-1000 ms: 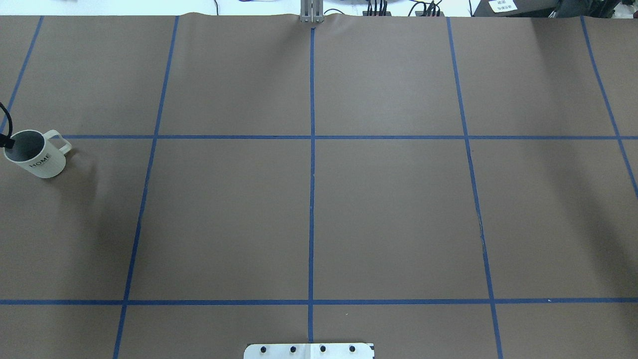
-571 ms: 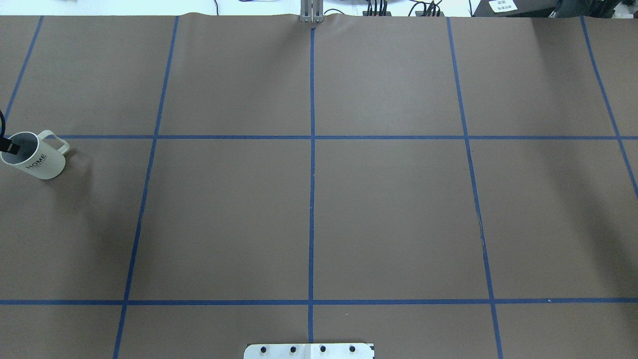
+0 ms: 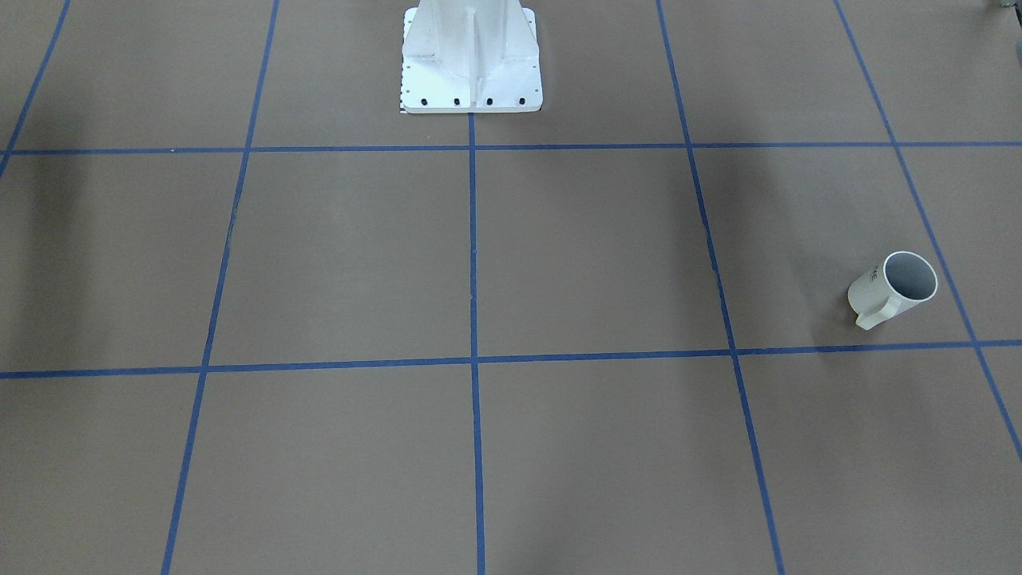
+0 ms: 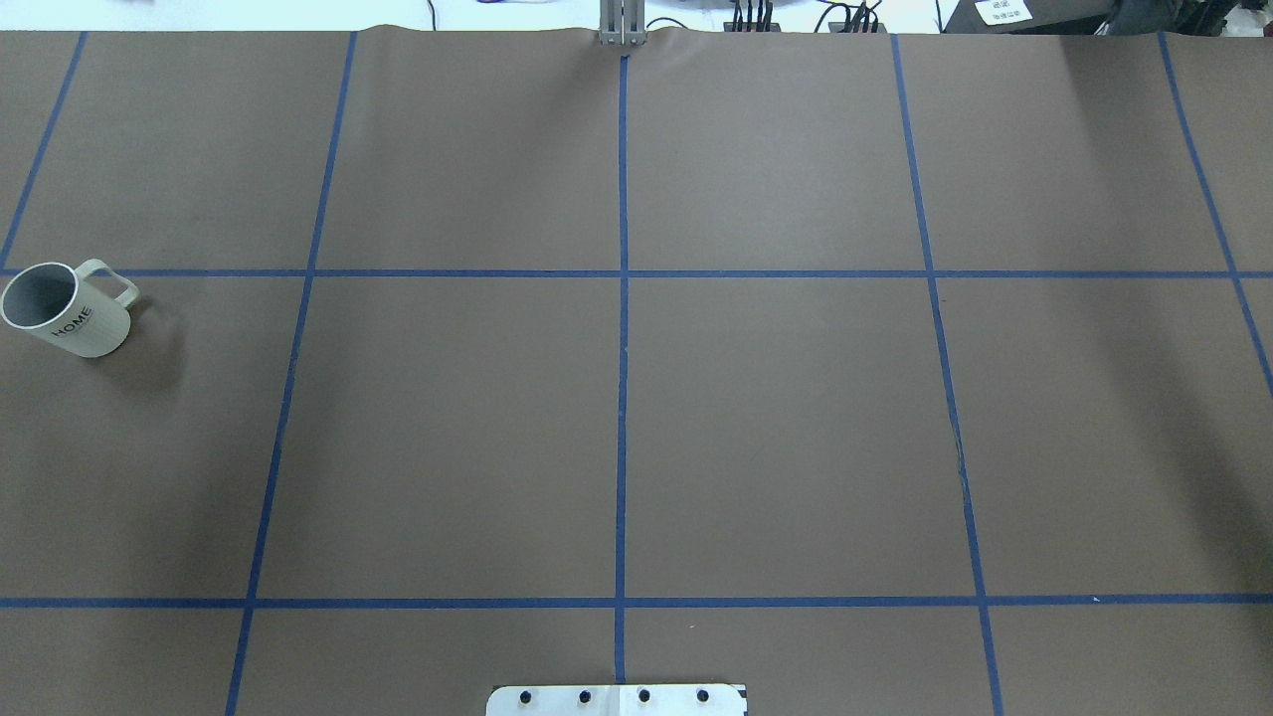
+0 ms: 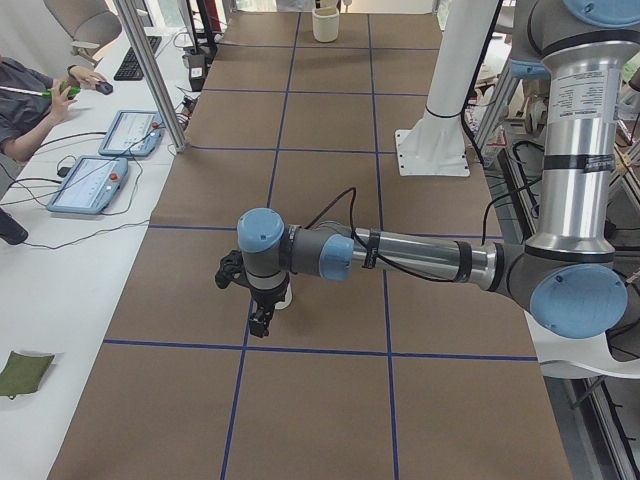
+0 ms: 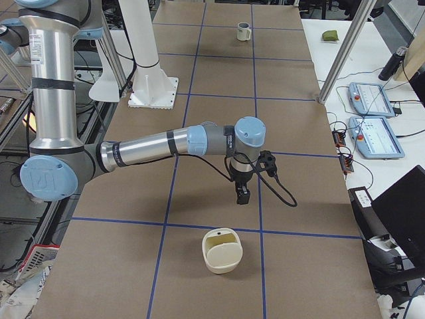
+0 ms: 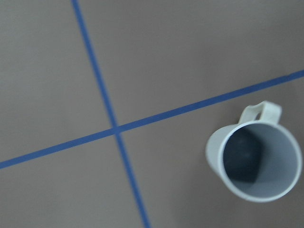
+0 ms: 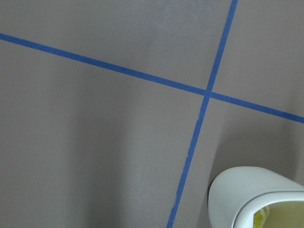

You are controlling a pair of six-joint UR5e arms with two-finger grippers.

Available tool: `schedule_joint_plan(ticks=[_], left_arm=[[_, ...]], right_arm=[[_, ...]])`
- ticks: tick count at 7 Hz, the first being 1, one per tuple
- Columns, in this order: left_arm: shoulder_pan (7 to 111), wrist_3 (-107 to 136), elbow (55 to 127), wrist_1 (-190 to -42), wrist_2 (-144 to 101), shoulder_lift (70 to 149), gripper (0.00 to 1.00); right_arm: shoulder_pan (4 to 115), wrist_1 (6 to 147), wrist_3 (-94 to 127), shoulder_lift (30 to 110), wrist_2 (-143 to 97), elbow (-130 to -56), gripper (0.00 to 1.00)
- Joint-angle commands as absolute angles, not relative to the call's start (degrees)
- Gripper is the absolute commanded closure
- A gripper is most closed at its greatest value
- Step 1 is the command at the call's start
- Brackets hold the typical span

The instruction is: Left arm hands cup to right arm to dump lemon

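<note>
The cup (image 4: 65, 310), an off-white mug lettered HOME, stands upright at the table's left edge; it also shows in the front view (image 3: 890, 289). In the left wrist view the cup (image 7: 254, 161) lies below the camera, its grey inside bare, with no lemon showing. The left gripper (image 5: 258, 326) hangs over the cup (image 5: 284, 297) and I cannot tell if it is open. The right gripper (image 6: 243, 195) points down near a cream tub (image 6: 222, 251); I cannot tell its state either. Something yellow (image 8: 260, 217) shows inside that tub.
The white robot pedestal (image 3: 471, 56) stands at the table's middle edge. Blue tape lines (image 4: 622, 298) grid the brown table. Operator tablets (image 5: 90, 185) and a green pouch (image 5: 22, 371) lie on the side bench. A person (image 5: 30, 90) sits there.
The cup shifted slightly left and then stayed put. The black gripper part at its rim has left the overhead view, and the cup now stands alone.
</note>
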State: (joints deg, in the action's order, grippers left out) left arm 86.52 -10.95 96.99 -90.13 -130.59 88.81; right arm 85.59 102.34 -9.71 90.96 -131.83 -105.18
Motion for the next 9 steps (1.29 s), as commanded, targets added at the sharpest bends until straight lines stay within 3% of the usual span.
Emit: schedule_joint_plan(ticks=[1, 7, 9], left_arm=[[87.8, -12.8, 96.4, -88.9, -130.8, 87.5, 0.00], [88.8, -13.0, 95.8, -89.4, -131.1, 88.2, 0.00], [88.9, -13.3, 95.5, -90.3, -131.1, 87.1, 0.00]], right_arm=[[85.5, 102.4, -9.6, 91.1, -132.1, -104.7, 0.00], [85.9, 101.9, -6.4, 89.3, -131.6, -103.3, 0.00], [87.1, 101.6, -7.4, 92.1, -129.4, -103.0, 0.00]])
